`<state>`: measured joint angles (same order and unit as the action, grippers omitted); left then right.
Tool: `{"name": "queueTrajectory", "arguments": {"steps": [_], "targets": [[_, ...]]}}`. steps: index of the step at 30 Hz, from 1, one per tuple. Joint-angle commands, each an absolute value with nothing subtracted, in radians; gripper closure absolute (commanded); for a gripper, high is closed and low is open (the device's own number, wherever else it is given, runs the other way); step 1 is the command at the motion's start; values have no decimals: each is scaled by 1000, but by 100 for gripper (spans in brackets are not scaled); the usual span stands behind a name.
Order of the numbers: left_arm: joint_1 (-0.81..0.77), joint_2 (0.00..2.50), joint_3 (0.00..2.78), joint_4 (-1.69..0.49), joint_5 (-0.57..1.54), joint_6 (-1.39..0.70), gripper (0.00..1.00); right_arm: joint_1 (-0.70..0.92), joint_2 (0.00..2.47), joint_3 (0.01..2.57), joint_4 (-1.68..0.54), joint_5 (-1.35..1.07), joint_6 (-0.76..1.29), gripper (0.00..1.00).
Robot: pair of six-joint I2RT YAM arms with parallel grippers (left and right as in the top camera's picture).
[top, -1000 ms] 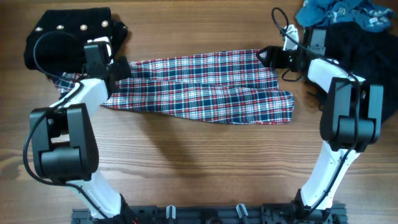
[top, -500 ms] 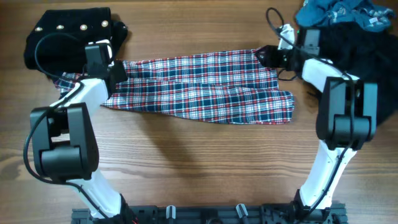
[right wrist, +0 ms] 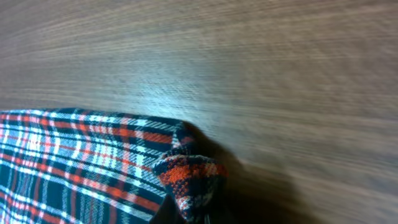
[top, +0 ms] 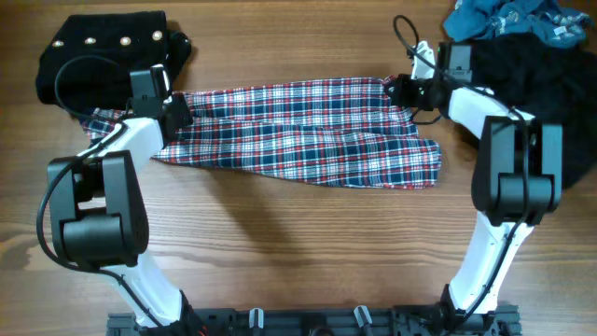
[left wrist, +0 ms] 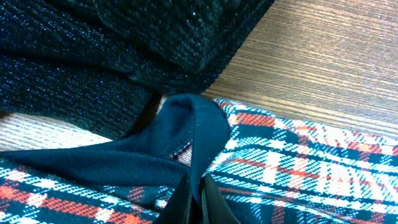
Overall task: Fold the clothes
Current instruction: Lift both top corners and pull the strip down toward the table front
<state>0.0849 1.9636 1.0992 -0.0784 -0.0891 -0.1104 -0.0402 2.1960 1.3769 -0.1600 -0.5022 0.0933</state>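
The red, navy and white plaid garment (top: 298, 131) lies spread in a long band across the middle of the table. My left gripper (top: 177, 112) is at its left end, shut on a raised navy fold of the plaid cloth (left wrist: 196, 134), with the fingertips (left wrist: 214, 202) pinched together on it. My right gripper (top: 396, 91) is at the upper right corner, shut on a bunched plaid corner (right wrist: 189, 177). The plaid fabric (right wrist: 74, 155) stretches away to the left in the right wrist view.
A black pale-studded garment (top: 98, 47) lies at the back left, right beside the left gripper, and shows as dark knit (left wrist: 124, 50). A blue garment (top: 513, 19) sits on a black one (top: 550, 75) at the back right. Bare wood (top: 298, 243) lies in front.
Both grippers have closed from open onto the plaid garment's ends. The right gripper has also shifted slightly left and toward the front.
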Motion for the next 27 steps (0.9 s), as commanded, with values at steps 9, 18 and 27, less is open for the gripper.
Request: {"name": "queueTrajectory", "arguments": {"steps": [9,18,27], "targets": [[81,1794,1115,-72,-98,-121,96,-73,1923,1380,-295,-524,-33,96],[80,1639,1115,-141,-60,-121,96,-73,1821,1380,-523,-582,-113,96],[80,1621,1115,-270,-43,-121,96,-73,1772,1380,-660,-657,-208,96]]}}
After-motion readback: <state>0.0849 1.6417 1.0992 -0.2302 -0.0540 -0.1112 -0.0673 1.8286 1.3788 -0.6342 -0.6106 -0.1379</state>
